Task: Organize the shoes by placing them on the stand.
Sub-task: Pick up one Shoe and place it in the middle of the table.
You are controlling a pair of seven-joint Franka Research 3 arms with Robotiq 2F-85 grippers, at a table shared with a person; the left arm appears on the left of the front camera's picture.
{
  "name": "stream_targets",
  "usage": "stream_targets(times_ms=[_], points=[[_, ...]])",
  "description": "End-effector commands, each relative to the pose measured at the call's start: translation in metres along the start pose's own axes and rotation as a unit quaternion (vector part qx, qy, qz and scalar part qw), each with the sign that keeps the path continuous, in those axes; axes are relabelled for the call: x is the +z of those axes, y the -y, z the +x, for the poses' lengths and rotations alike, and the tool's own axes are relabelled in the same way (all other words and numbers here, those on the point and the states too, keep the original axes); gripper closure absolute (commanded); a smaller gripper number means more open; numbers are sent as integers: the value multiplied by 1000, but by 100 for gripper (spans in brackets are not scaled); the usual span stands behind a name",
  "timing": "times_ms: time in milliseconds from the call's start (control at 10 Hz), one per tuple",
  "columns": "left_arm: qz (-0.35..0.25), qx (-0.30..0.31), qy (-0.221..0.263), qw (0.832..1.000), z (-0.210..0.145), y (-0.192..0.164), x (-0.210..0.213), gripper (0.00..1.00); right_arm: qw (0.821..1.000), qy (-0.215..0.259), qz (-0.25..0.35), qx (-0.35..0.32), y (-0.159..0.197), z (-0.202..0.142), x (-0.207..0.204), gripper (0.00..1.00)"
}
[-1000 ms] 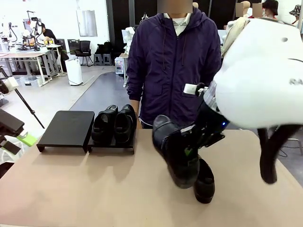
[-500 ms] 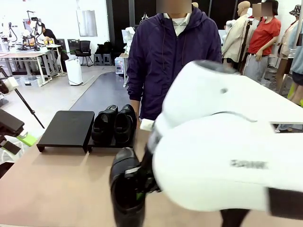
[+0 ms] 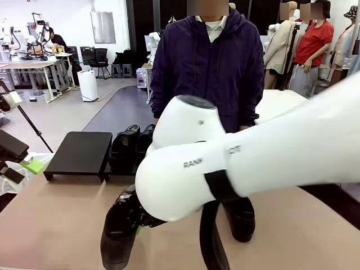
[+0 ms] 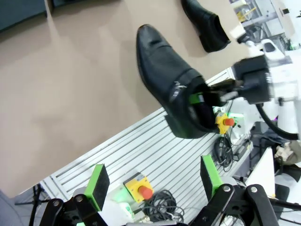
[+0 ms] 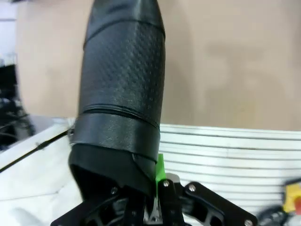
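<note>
Right arm [image 3: 185, 169] stretched low across worktop [image 3: 56, 214]; right gripper [image 4: 196, 98] clamped on black loafer [image 3: 118, 236] heel rim; left gripper [image 4: 154, 179] spread wide, empty.

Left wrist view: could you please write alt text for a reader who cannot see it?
The right hand grips a black shoe by its heel opening above the edge of the table. A second shoe lies on the table beyond, and the left hand stands open below.

Person [image 3: 208, 67] in purple hoodie behind tan table [image 3: 56, 219].
</note>
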State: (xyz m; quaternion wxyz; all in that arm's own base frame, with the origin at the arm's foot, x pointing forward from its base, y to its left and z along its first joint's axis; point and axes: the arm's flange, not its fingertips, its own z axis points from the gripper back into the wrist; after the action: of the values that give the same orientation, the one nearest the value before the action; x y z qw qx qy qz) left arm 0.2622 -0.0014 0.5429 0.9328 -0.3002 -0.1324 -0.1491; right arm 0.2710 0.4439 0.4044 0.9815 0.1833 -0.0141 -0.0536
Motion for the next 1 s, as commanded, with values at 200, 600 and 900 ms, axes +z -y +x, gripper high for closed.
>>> stream_targets(times_ms=[200, 600, 900], points=[[-2, -6, 0, 1000, 1, -1, 2, 0, 999, 11, -44, 15, -19, 21, -61, 100], [-2, -6, 0, 1000, 1, -1, 2, 0, 999, 7, -21, 41, -5, 35, -72, 84], [-2, -6, 0, 1000, 1, -1, 2, 0, 999, 22, -21, 39, -3, 39, -70, 0]])
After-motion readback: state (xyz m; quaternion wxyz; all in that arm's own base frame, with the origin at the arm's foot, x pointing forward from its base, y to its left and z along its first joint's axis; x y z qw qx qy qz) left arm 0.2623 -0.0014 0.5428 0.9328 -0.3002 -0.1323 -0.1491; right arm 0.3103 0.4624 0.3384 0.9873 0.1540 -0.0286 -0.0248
